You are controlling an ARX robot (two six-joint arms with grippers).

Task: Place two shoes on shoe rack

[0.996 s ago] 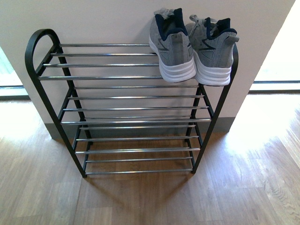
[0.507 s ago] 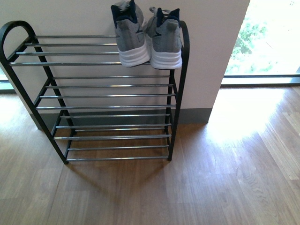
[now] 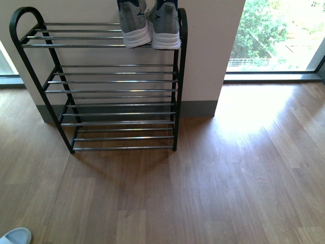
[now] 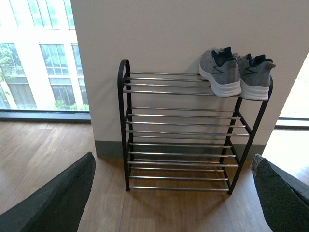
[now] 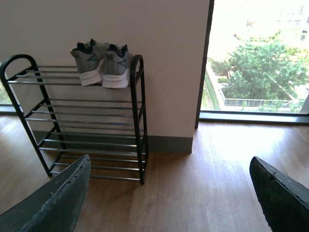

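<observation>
Sitting side by side at the right end of the top shelf, the two grey knit sneakers with white soles and navy lining touch each other, heels out over the front rod. The outer one is just beside the right-hand upright of the black metal shoe rack with thin chrome rod shelves, and the front view's top edge cuts off their uppers. The rack stands against a cream wall with a grey skirting board at its foot. Past the wall's corner a tall window throws glare onto the brown wooden plank floor, which spreads wide in front of the rack and toward the glass. The toe of a pale blue-white foam slide lies on the floor at the front view's lower left corner, well apart from the rack. In its wrist view the left pincer is spread wide and holds nothing, its dark fingers well back from the rack; the right pincer is likewise spread wide with nothing between its fingers. Against half a second ago, the rack shows smaller and higher in the front view, more floor and window are visible, the slide's toe has come into sight, and the sneakers keep their place on the shelf
</observation>
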